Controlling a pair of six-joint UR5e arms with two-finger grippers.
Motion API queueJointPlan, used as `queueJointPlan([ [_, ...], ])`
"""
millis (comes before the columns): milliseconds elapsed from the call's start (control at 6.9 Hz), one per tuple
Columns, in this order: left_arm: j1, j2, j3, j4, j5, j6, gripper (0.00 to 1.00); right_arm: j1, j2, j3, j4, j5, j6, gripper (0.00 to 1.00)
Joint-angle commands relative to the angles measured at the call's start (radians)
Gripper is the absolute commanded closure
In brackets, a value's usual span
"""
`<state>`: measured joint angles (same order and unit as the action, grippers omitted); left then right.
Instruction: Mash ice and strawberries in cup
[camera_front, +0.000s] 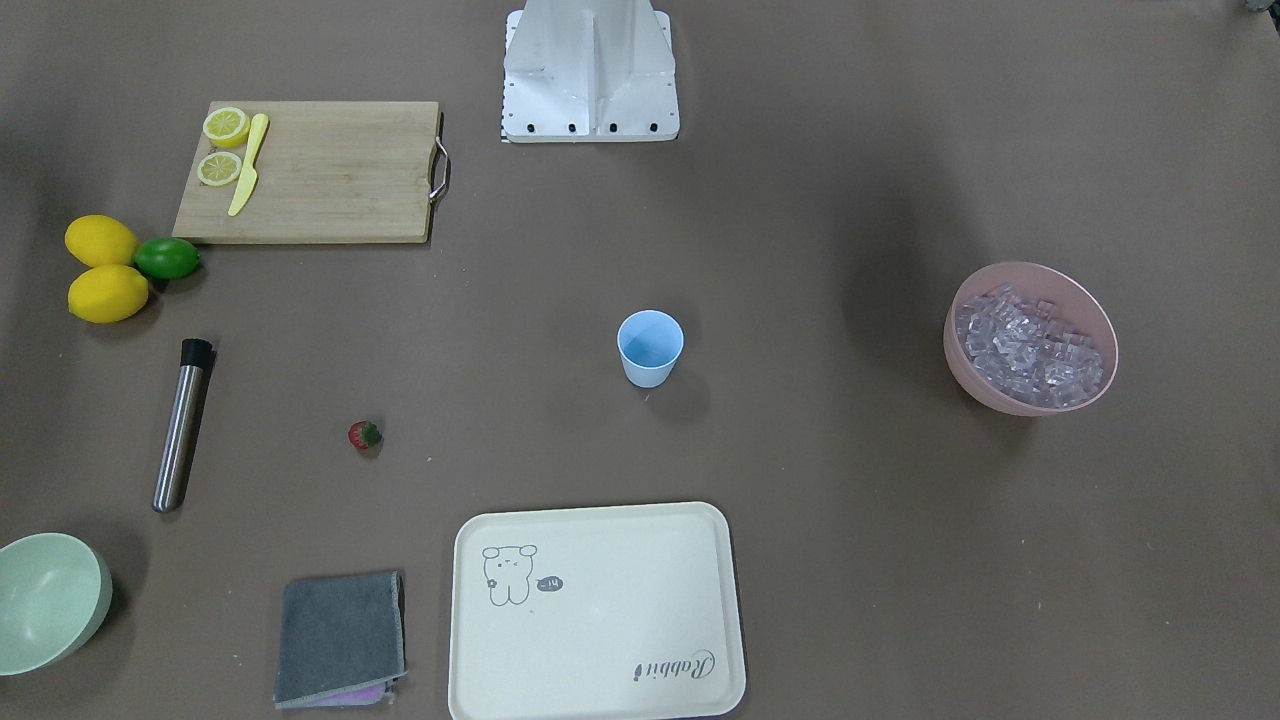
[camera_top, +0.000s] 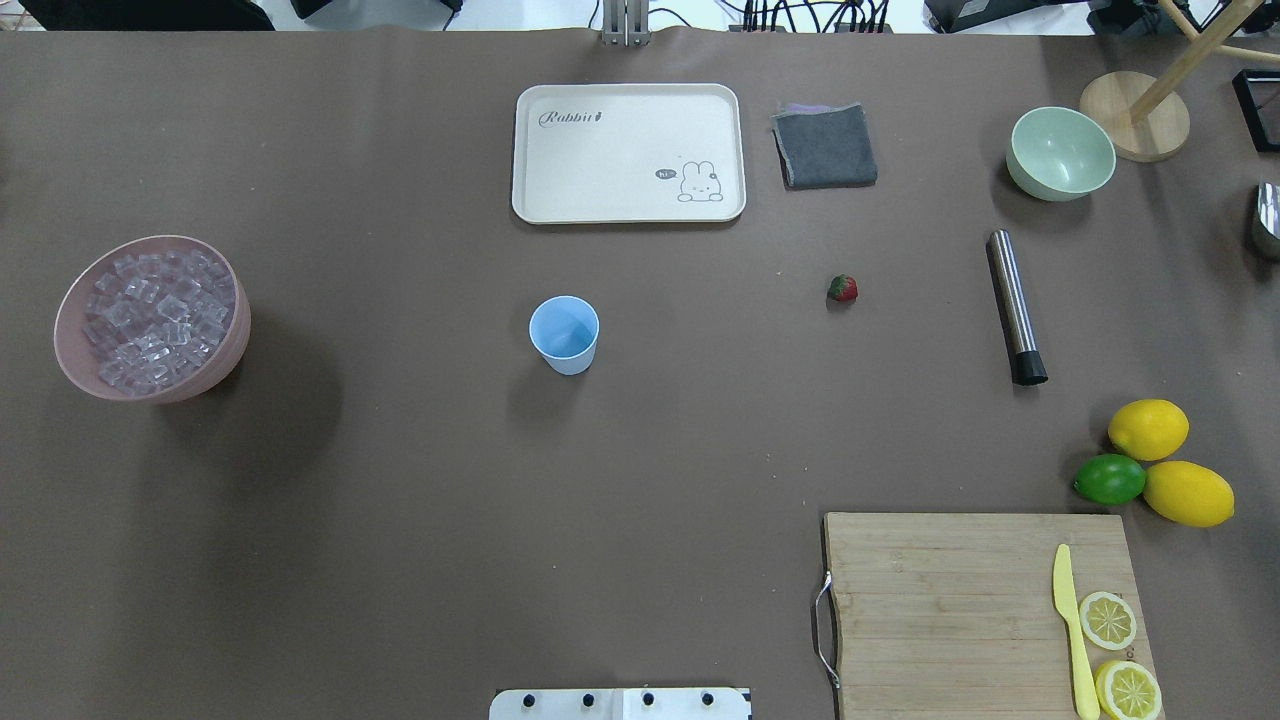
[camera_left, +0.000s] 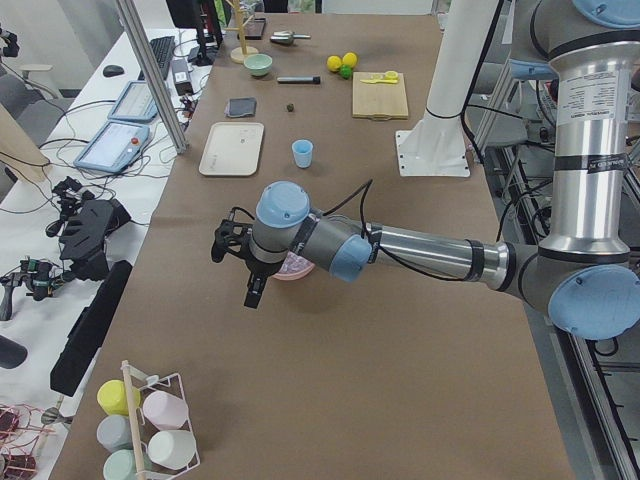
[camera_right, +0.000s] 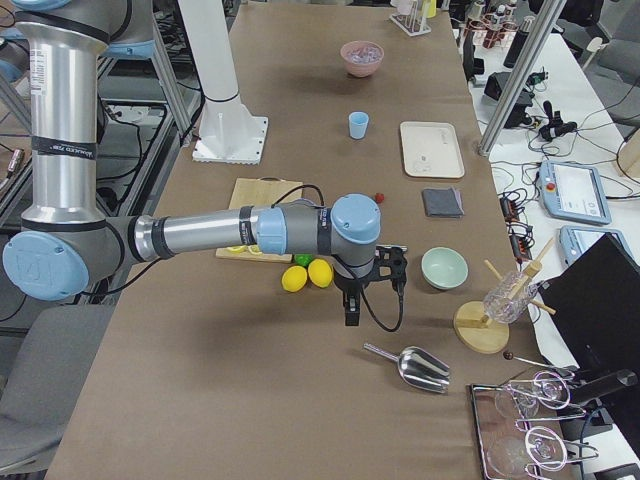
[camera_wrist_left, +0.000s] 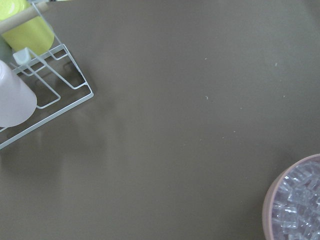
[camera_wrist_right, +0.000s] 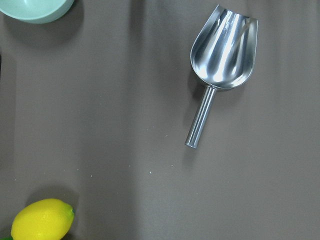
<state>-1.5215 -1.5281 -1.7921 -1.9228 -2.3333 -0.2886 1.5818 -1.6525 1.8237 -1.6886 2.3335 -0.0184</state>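
The light-blue cup (camera_front: 650, 348) stands upright mid-table, and also shows in the overhead view (camera_top: 564, 335). Nothing shows inside it. The strawberry (camera_front: 364, 435) lies alone on the table to the robot's right of the cup (camera_top: 843, 288). The ice (camera_front: 1030, 345) fills a pink bowl (camera_top: 150, 390) at the robot's far left, seen at a corner of the left wrist view (camera_wrist_left: 297, 205). My left gripper (camera_left: 222, 243) hovers beside that bowl. My right gripper (camera_right: 350, 298) hovers past the lemons, above a steel scoop (camera_wrist_right: 222, 50). Both grippers are open.
A steel muddler (camera_front: 182, 425) lies right of the strawberry. A cream tray (camera_front: 595, 690), grey cloth (camera_front: 340, 635) and pale-green bowl (camera_front: 45, 600) sit along the far edge. A cutting board (camera_front: 330, 170) holds lemon slices and a knife, next to two lemons and a lime (camera_front: 167, 258). A cup rack (camera_wrist_left: 45, 95) stands at the left end.
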Motion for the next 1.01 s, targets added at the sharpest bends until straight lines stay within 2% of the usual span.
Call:
queueJointPlan([
  [0, 0.143, -0.027, -0.074, -0.005, 0.084, -0.135, 0.03, 0.000, -0.001, 0.000, 0.000, 0.001, 0.000, 0.00],
  [145, 0.241, -0.044, -0.099, -0.005, 0.165, -0.230, 0.03, 0.000, -0.001, -0.001, 0.000, 0.003, 0.002, 0.00],
  [435, 0.395, -0.113, -0.087, -0.005, 0.247, -0.412, 0.03, 0.000, -0.001, -0.004, 0.001, 0.001, 0.002, 0.00],
  [580, 0.459, -0.148, -0.058, -0.005, 0.262, -0.452, 0.03, 0.000, -0.001, -0.004, 0.001, 0.001, 0.002, 0.00],
  [870, 0.512, -0.162, -0.035, -0.007, 0.269, -0.466, 0.03, 0.000, 0.000, -0.004, 0.001, 0.000, 0.000, 0.00],
])
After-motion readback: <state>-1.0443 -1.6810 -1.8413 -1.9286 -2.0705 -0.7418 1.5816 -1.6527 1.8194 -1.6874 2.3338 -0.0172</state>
